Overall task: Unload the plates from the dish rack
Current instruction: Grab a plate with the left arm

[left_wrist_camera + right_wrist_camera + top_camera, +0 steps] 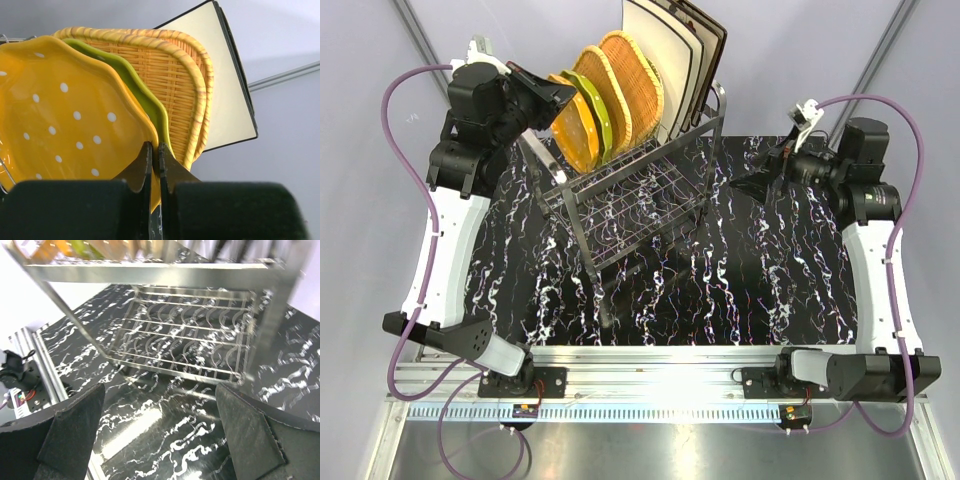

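The chrome wire dish rack (pixel 638 196) stands on the table, left of middle. Its upper tier holds, from left to right, an orange dotted plate (pixel 570 132), a green plate (pixel 597 112), two wicker plates (pixel 632 78) and cream square plates (pixel 666 58), all on edge. My left gripper (pixel 554 98) is shut on the orange plate's rim. In the left wrist view the gripper (pixel 154 146) pinches the orange plate (pixel 65 120), with the green plate (pixel 146 100), the wicker plates (pixel 172 70) and a cream plate (pixel 225 85) behind it. My right gripper (pixel 746 187) is open and empty, right of the rack. It (pixel 160 390) faces the rack's lower tier (pixel 190 340).
The table top (pixel 760 290) is black with white marbling. An aluminium rail (pixel 650 360) with both arm bases runs along the near edge. Purple cables loop beside each arm. The rack's lower tier holds nothing.
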